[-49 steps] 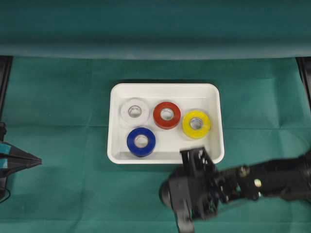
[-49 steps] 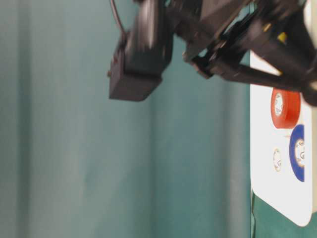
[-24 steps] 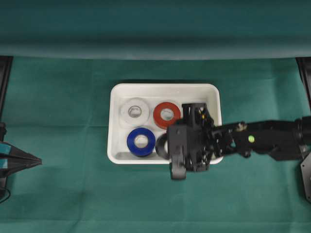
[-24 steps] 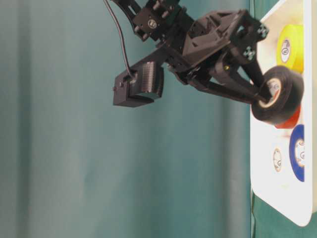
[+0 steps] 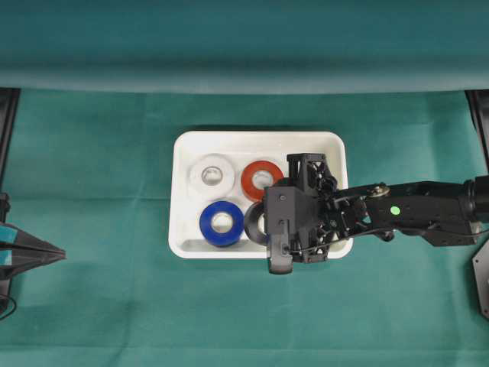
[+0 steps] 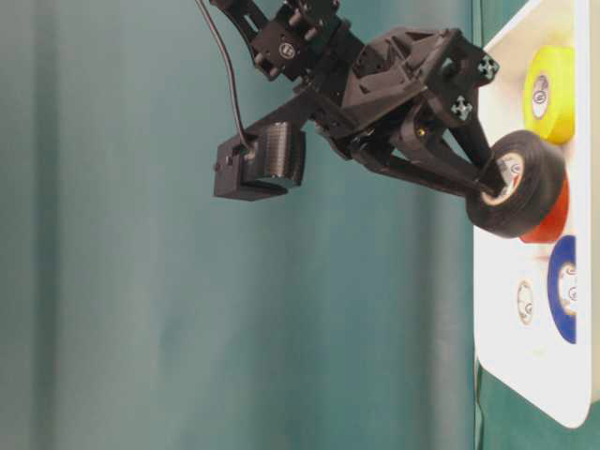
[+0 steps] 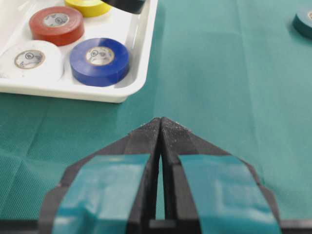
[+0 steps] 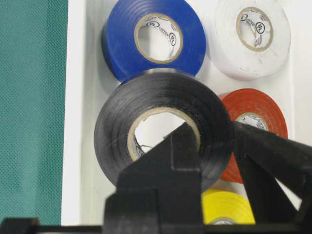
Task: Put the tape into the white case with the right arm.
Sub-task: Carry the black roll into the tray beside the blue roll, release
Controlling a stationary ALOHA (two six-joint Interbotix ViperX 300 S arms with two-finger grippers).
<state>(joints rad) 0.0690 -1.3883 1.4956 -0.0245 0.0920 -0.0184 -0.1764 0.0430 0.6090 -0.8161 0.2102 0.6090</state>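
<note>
Black tape roll [image 8: 161,127] held by right gripper [image 6: 489,178]: one finger through the core, other on the outer face, jaws clamped on the roll wall. Roll hangs clear above the white case [image 5: 183,160], over the near-right part of the tray interior, between blue roll [image 5: 221,222] and the spot where yellow roll [image 6: 549,93] lies. In table-level view, no contact visible betw. black roll and tray floor.

Tray contents, all flat on the floor: white roll [image 5: 212,176] far-left, red roll [image 5: 260,179] far-centre, blue near-left, yellow to the right (hidden under the gripper body in overhead view; seen in table-level + both wrist views). Rolls sit close but apart; blue and white near each other.

Right arm [image 5: 412,219] reaches in from the right edge, wrist over tray's near-right corner.

Left gripper [image 7: 161,127] parked at far left of table, well apart from tray; blue-patched fingers pressed together, nothing betw. them.

Green cloth [image 5: 99,290] covers table. Dark teal roll [image 7: 303,21] partly visible on cloth at the left wrist view's upper-right edge.
</note>
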